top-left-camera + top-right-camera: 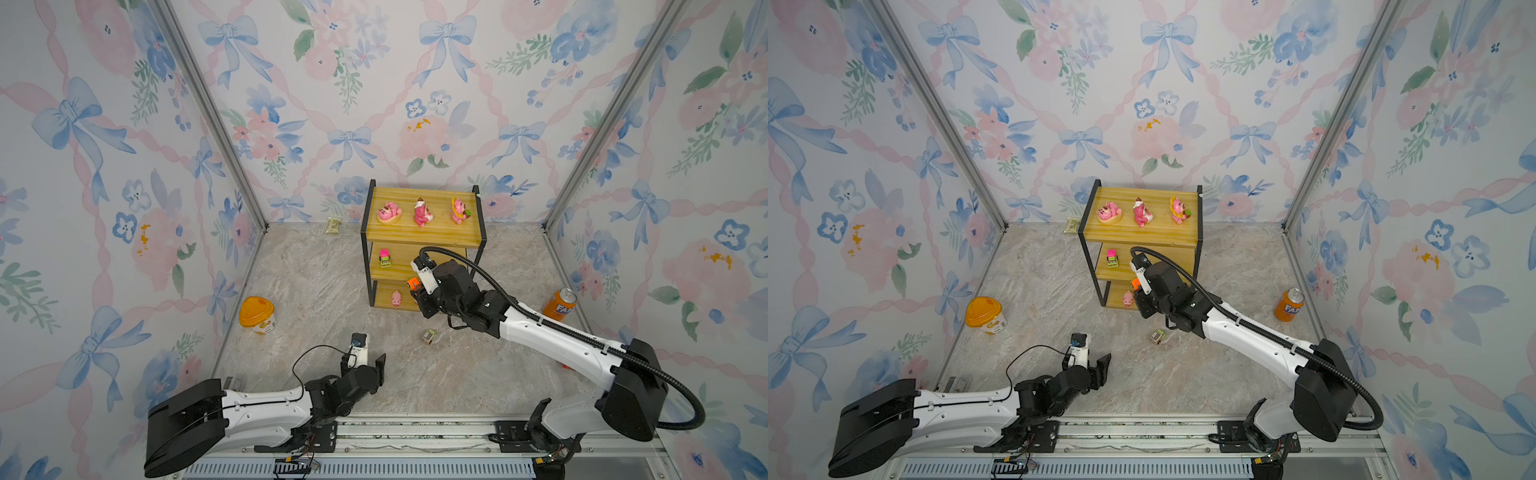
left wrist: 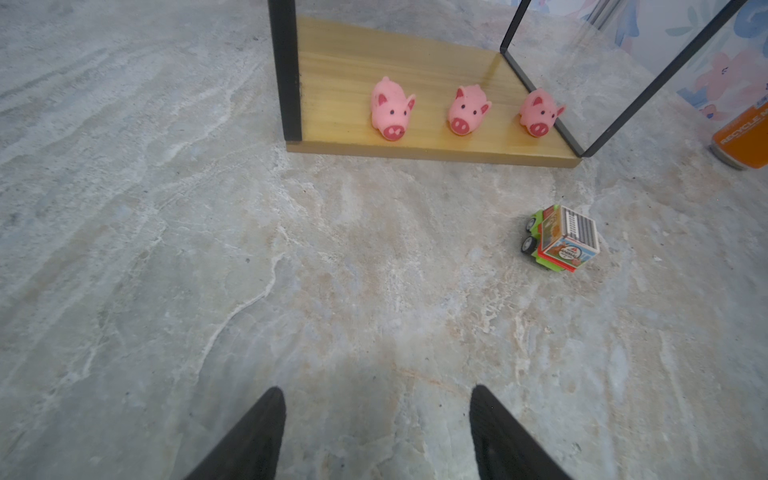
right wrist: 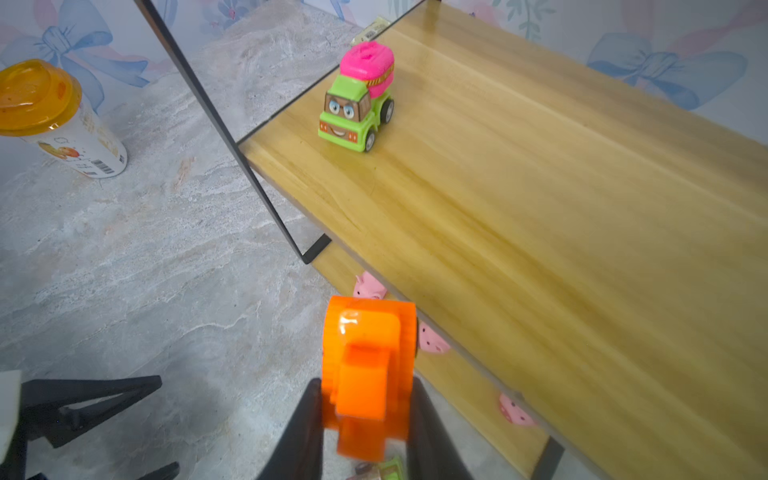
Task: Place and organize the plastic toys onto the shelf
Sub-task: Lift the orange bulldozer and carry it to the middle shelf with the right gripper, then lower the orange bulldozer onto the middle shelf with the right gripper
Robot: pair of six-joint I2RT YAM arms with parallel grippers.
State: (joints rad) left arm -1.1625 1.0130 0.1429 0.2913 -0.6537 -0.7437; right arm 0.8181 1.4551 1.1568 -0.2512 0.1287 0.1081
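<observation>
Yellow wooden shelf [image 1: 436,232]: three pink figurines [image 1: 422,212], three rounded pink pigs [image 2: 467,110]. Right end effector [image 3: 365,399] grasps one orange plastic car [image 3: 368,353]; left end effector [image 2: 376,390] released.

Left end effector [image 2: 376,390] low, jaws apart; right end effector [image 3: 365,386] far forward, jaws tight

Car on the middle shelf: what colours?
The car is green with a pink top, clearest in the right wrist view.

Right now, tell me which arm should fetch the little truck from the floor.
Left. The left gripper is open, empty and facing the truck; the right gripper is shut on the orange car at the shelf.
</observation>
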